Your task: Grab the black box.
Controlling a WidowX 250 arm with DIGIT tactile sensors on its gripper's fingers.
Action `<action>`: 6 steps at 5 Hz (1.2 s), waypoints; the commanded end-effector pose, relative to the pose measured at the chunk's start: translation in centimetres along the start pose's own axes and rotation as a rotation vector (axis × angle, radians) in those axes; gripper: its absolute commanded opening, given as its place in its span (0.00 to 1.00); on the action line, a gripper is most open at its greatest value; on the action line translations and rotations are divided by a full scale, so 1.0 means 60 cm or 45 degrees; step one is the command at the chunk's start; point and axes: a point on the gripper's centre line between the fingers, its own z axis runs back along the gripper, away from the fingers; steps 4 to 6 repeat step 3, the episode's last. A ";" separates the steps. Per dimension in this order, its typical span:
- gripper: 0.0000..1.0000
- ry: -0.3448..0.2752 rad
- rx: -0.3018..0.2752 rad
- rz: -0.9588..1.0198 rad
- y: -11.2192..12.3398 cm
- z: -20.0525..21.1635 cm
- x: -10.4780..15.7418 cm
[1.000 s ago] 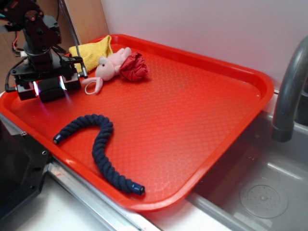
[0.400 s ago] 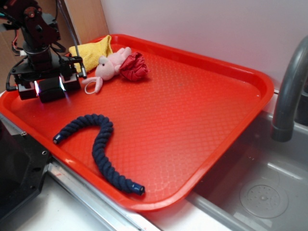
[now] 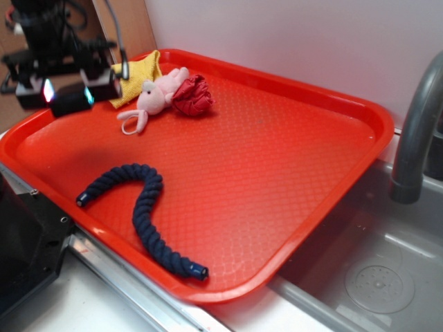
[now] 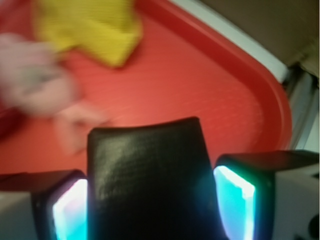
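Note:
The black box (image 3: 66,105) is a small matte block held clear above the far left corner of the red tray (image 3: 277,138). My gripper (image 3: 68,97) is shut on it, with a glowing pad on each side. In the wrist view the black box (image 4: 150,165) fills the gap between the two lit pads of the gripper (image 4: 152,210), and the tray floor shows blurred below it.
A pink plush toy (image 3: 156,93), a yellow cloth (image 3: 142,72) and a red cloth (image 3: 192,95) lie at the tray's back left. A navy braided rope (image 3: 142,200) curls near the front edge. A grey faucet (image 3: 415,138) and sink (image 3: 374,263) are on the right.
My gripper has risen from the tray floor with the black box held between its fingers. The other things on the tray have not moved.

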 end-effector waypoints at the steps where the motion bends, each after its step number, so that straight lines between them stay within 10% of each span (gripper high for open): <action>1: 0.00 0.119 -0.343 -0.444 -0.065 0.110 -0.015; 6: 0.00 0.124 -0.318 -0.579 -0.072 0.106 -0.008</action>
